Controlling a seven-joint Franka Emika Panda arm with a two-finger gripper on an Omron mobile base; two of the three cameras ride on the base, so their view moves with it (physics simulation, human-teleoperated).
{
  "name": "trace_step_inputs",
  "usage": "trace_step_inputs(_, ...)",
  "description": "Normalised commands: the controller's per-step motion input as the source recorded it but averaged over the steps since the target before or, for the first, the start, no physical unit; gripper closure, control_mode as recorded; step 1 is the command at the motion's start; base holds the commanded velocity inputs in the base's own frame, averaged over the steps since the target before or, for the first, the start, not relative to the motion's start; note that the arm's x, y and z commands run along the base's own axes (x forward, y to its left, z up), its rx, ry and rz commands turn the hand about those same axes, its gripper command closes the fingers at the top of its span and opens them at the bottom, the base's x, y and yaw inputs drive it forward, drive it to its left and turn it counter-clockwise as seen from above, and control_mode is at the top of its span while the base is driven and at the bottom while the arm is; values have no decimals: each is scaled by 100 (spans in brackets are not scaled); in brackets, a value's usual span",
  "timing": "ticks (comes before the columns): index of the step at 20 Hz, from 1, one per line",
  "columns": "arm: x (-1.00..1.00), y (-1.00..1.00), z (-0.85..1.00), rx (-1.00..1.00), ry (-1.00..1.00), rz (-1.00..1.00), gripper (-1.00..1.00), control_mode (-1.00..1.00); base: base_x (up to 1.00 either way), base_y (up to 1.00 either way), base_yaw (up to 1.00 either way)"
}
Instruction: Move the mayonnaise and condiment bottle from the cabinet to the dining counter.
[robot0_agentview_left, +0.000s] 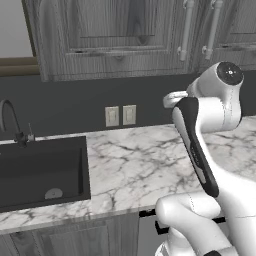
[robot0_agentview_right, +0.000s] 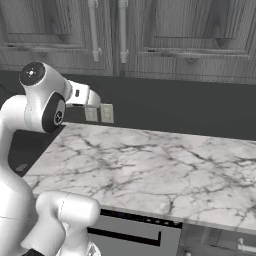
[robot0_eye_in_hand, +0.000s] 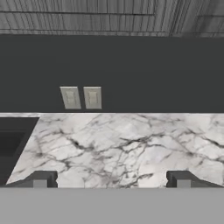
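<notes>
The grey wood-grain cabinet (robot0_agentview_left: 115, 35) (robot0_agentview_right: 175, 35) hangs on the wall above the worktop, with its panelled doors shut. Its lower edge runs along the top of the hand view as the cabinet (robot0_eye_in_hand: 87, 17). The mayonnaise and the condiment bottle are hidden from view. The dining counter is out of view. My gripper (robot0_eye_in_hand: 112, 179) is open, with nothing between its fingertips (robot0_eye_in_hand: 43, 178). It hovers over the marble worktop and faces the dark back wall, well below the cabinet doors.
A marble worktop (robot0_agentview_left: 135, 160) (robot0_agentview_right: 150, 170) lies under the arm. On its left are a black sink (robot0_agentview_left: 40, 170) and a faucet (robot0_agentview_left: 12, 122). Two wall sockets (robot0_eye_in_hand: 82, 97) (robot0_agentview_left: 121, 115) sit on the dark backsplash. Vertical door handles (robot0_agentview_right: 93, 30) (robot0_agentview_left: 186, 30) hang on the cabinet doors.
</notes>
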Motion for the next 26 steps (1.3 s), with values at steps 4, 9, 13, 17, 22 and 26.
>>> trace_step_inputs(4,0,-10,56,0,-12,0,-100,-100,0,0,0)
trace_step_inputs(9,0,-16,57,0,-11,0,-100,-100,0,0,0)
trace_step_inputs(13,0,-15,58,0,-1,0,-100,-100,0,0,0)
trace_step_inputs(17,3,-13,53,0,0,-2,-100,-100,0,0,0)
trace_step_inputs(22,17,-9,47,0,0,-2,-100,-100,0,0,0)
trace_step_inputs(26,30,-4,42,0,0,0,-100,-100,0,0,0)
